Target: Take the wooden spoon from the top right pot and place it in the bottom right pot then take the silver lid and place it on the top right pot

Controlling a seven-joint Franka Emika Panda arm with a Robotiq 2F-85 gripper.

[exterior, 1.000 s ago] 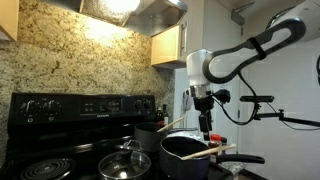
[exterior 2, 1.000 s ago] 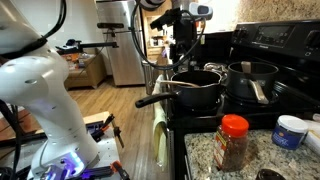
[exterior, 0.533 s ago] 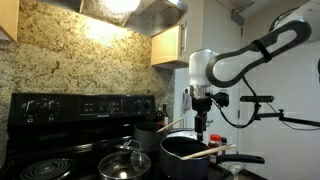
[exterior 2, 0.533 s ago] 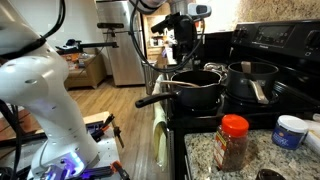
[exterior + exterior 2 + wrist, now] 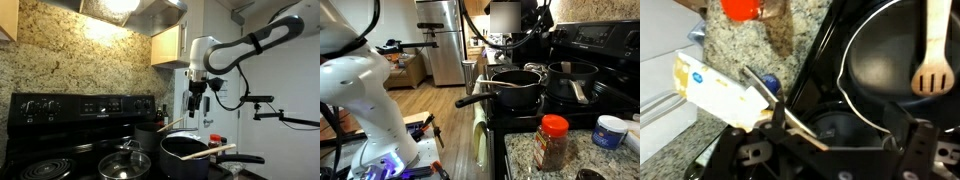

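A black stove (image 5: pixel 60 105) under a speckled stone backsplash, with 1 robot arm reaching in from the side. The gripper (image 5: pixel 197 103) hangs high over the pots, its 2 fingers spread wide and pinching nothing. That height is the change: 1 second ago it was low, just above the wide black pot (image 5: pixel 185 153) and near the tip of the spoon handle — now it is well clear of everything. The fingers were spread throughout, so it has come away empty. The wooden spoon (image 5: pixel 172 124) appears to lean in the small grey pot (image 5: pixel 148 137) at the back, its thin handle slanting up toward the arm. The first step therefore looks not yet done, and the lift reads as a retreat or a fresh line-up rather than a carry. A thicker slotted spatula (image 5: pixel 931 70) lies in the black pot and should not be mistaken for the spoon. The silver lid (image 5: pixel 124 163) sits at the front beside the black pot, apparently on another pan, untouched. Against the earlier frames nothing on the stove has shifted — spoon, spatula, lid and both pots lie as they did. In an exterior view with a red-capped jar (image 5: pixel 552 142) in front, the gripper has risen from over the black pot to the top edge of frame.
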